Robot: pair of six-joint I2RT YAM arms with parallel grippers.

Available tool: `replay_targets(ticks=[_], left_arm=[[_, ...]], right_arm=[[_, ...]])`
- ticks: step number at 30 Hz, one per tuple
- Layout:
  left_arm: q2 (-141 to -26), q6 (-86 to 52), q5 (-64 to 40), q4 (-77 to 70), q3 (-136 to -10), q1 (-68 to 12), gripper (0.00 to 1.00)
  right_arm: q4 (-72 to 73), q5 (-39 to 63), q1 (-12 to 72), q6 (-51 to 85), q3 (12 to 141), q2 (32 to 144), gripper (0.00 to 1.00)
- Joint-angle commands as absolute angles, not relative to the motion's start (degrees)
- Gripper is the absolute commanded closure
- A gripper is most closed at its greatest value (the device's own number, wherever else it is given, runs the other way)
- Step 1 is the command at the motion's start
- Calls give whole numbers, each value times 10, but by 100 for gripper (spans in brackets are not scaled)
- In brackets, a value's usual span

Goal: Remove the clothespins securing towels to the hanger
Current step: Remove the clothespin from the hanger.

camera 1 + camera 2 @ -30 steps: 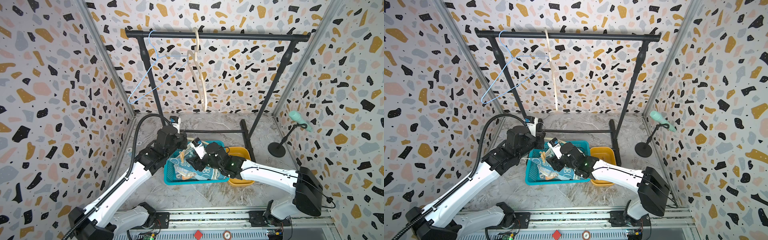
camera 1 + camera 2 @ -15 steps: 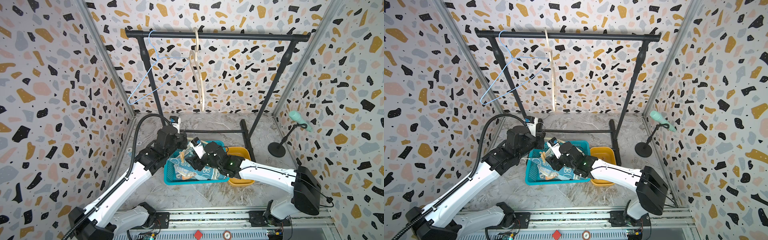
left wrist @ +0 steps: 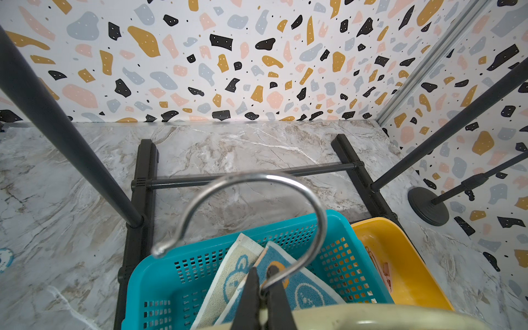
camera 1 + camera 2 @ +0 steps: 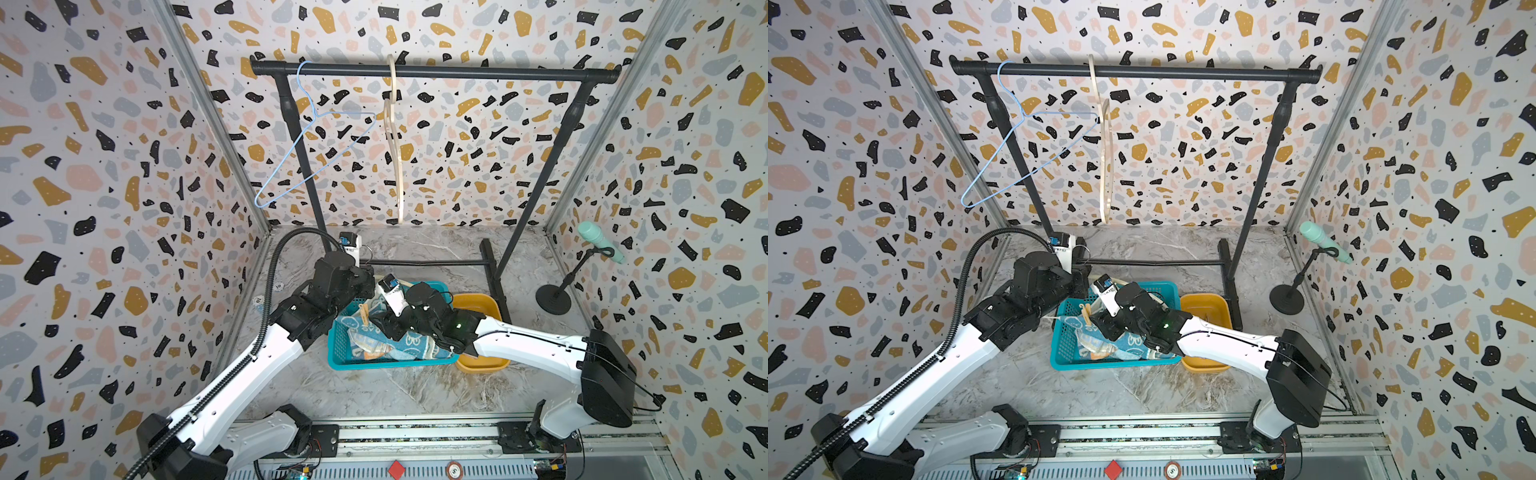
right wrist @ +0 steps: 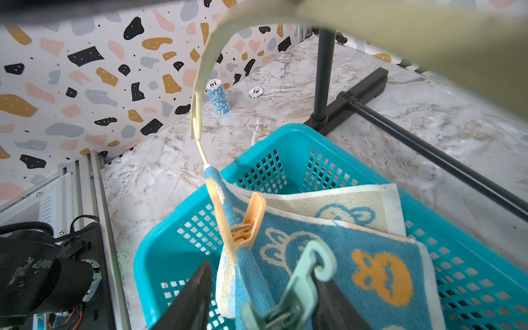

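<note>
Clothespins: three can be counted. A peach clothespin and a mint clothespin both bite the folded top edge of the teal towel above the teal basket. A pink clothespin lies in the yellow bin.
Towels: the teal towel, with rabbit drawings and a cream reverse, hangs into the basket. In a top view a second cloth with an orange edge lies under it.
Hangers: three. A blue wire hanger and a pale hanger hang on the rack. A cream hanger is held over the basket.
Left gripper: clamped tight on the base of the cream hanger's metal hook.
Right gripper: its jaws stand apart on either side of the mint clothespin. One finger is just beside it and the other finger is off it, with a towel fold between. Whether they press cannot be told.
Hidden: in both top views the wrist housings cover the fingertips and the mint clothespin. The second cloth's pattern is too small to read. The right wrist view cuts off the mint clothespin's lower end and blurs the hanger.
Single-view items: the pink clothespin shows only in the left wrist view. The right wrist view alone shows clearly a chip stack and a single chip.
</note>
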State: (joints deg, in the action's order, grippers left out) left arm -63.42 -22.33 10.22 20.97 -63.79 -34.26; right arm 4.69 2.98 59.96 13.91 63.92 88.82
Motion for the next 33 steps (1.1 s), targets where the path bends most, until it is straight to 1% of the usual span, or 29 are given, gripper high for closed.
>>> replay_targets(ticks=[1, 6, 14, 25, 33], left_arm=[[-634, -231, 97, 180, -660, -346, 100], [-634, -231, 97, 182, -659, -347, 100], [-634, -231, 94, 182, -660, -346, 100], [-636, -231, 91, 183, -662, -347, 100], [-641, -232, 85, 183, -662, -347, 100]], right_arm=[[54, 43, 603, 138, 658, 885, 50], [56, 45, 602, 139, 656, 884, 56], [57, 44, 600, 137, 655, 884, 58], [56, 36, 596, 130, 658, 887, 68], [57, 35, 595, 127, 662, 889, 73]])
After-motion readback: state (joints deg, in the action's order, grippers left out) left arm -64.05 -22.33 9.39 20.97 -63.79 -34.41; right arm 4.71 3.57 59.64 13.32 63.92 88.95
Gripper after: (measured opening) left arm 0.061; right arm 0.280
